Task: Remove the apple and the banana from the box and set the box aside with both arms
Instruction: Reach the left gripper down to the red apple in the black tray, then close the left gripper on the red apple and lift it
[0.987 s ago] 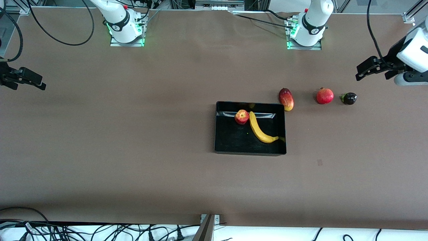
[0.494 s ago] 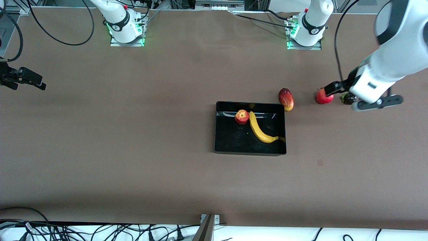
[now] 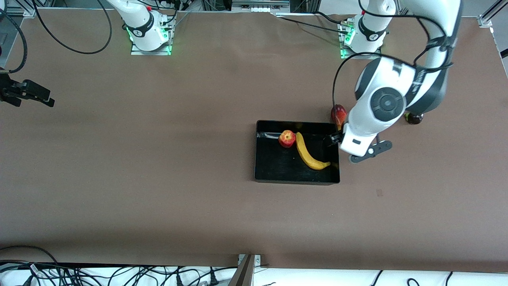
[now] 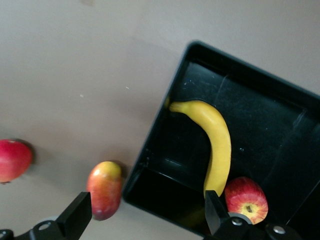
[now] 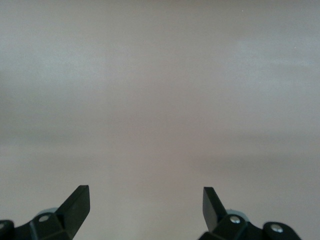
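Observation:
The black tray (image 3: 274, 165) lies mid-table. In it are the small red apple (image 3: 287, 139) and, beside it, the long yellow banana (image 3: 309, 154). My left gripper (image 3: 332, 140) is open and empty, over the tray's corner beside the mango. The left wrist view shows the tray (image 4: 270, 115), the banana (image 4: 216, 145) and the apple (image 4: 246, 199), with my left gripper (image 4: 147, 217) open over that corner. My right gripper (image 3: 48, 99) waits open and empty over bare table at the right arm's end; in the right wrist view my right gripper (image 5: 145, 205) has only table under it.
A red-yellow mango (image 3: 337, 114) lies just off the tray's corner, partly hidden by the left arm; it shows in the left wrist view (image 4: 105, 189). A red pomegranate (image 4: 12, 160) lies past it. A dark round fruit (image 3: 414, 118) peeks out by the left arm.
My left arm has swung in from the left arm's end of the table, past the pomegranate, to the tray's corner by the mango. The right arm has not moved.

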